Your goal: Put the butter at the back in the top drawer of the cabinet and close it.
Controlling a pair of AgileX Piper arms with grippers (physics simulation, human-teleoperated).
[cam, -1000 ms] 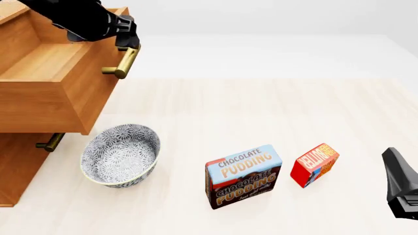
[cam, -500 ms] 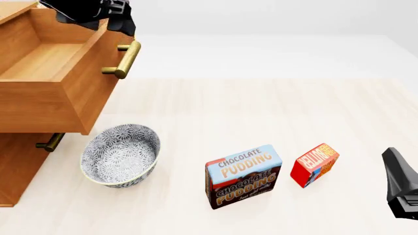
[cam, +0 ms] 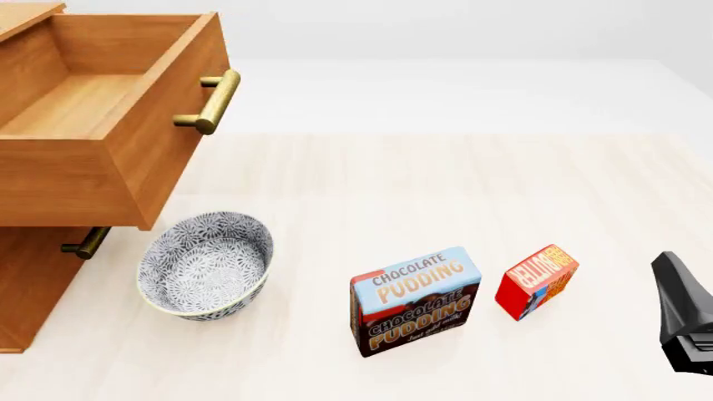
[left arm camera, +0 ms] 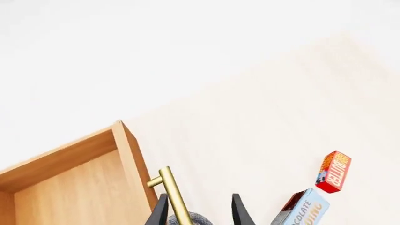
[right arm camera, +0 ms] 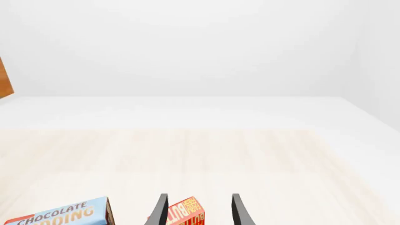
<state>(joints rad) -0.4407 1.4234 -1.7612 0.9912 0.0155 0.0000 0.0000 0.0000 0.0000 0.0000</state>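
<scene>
The butter (cam: 537,280), a small red box, stands on the table just right of the pudding box. The cabinet (cam: 28,276) fills the left side, and its top drawer (cam: 78,104) is pulled out with nothing inside, brass handle (cam: 209,102) facing the table. My left gripper (left arm camera: 200,196) is out of the front view; its wrist view shows it open above the handle (left arm camera: 175,199), with the butter (left arm camera: 334,171) far beyond. My right gripper (right arm camera: 200,196) is open, low at the front right edge (cam: 674,288), and the butter (right arm camera: 186,213) lies ahead between its fingers, apart from them.
A blue-and-brown Chocolate Pudding box (cam: 415,301) stands left of the butter. A patterned grey bowl (cam: 206,263) sits below the open drawer, beside a lower drawer's handle (cam: 85,243). Pale wooden table (cam: 446,192) stretches behind the boxes.
My left arm has let go of the drawer handle and risen out of the front view. The drawer stays pulled out. The right arm and boxes have not moved.
</scene>
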